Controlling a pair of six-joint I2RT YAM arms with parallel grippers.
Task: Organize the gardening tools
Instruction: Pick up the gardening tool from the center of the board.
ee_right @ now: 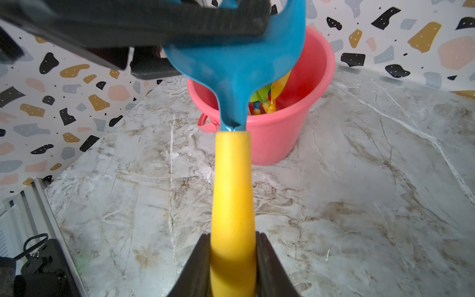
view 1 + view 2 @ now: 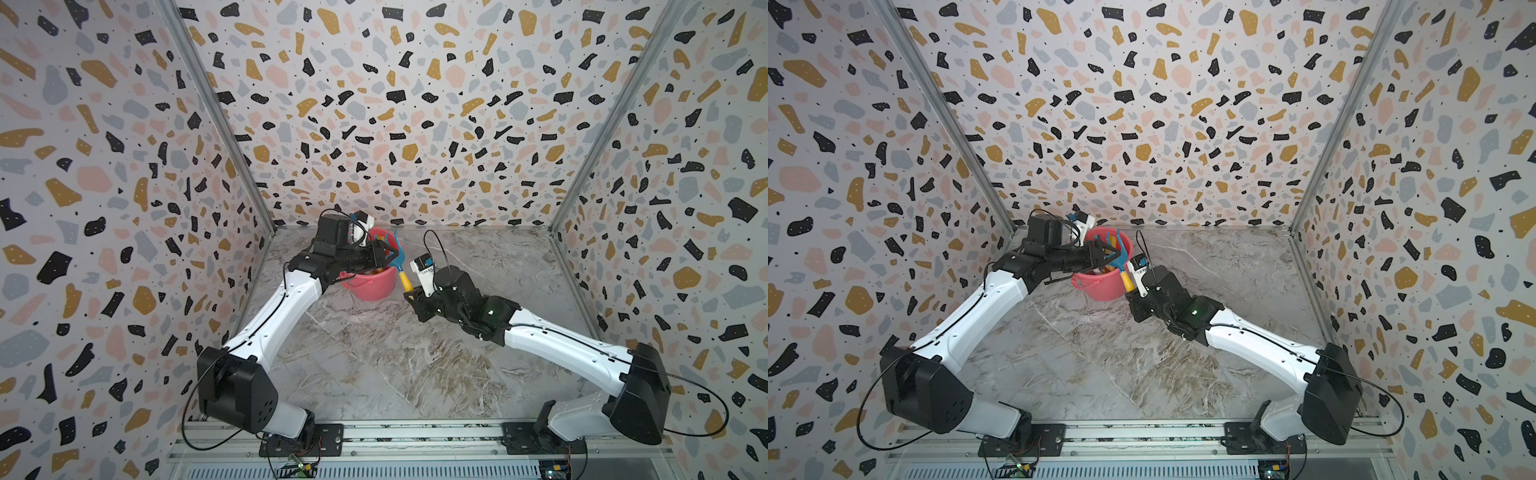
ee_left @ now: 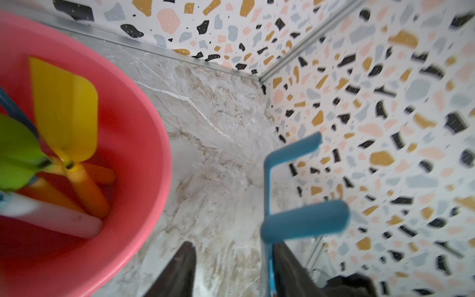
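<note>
A blue rake with a yellow handle [image 1: 232, 180] hangs over the near rim of the pink bucket [image 1: 272, 138]. My right gripper [image 1: 232, 235] is shut on the handle's end, also seen in both top views [image 2: 410, 293] [image 2: 1132, 293]. My left gripper [image 3: 232, 246] reaches across the bucket [image 2: 372, 286] to the rake's head [image 2: 397, 257] [image 2: 1120, 257]. Its jaws stand apart, and the head's edge with its tines [image 3: 303, 223] lies against one finger only. In the bucket stand a yellow shovel [image 3: 64, 108] and a green spade [image 3: 18, 151].
The bucket [image 2: 1104, 289] stands toward the back left of the marble table [image 2: 415, 353], close to the back wall. Orange handles [image 3: 92, 195] and a white one [image 3: 56, 218] rest on its bottom. Patterned walls close in three sides.
</note>
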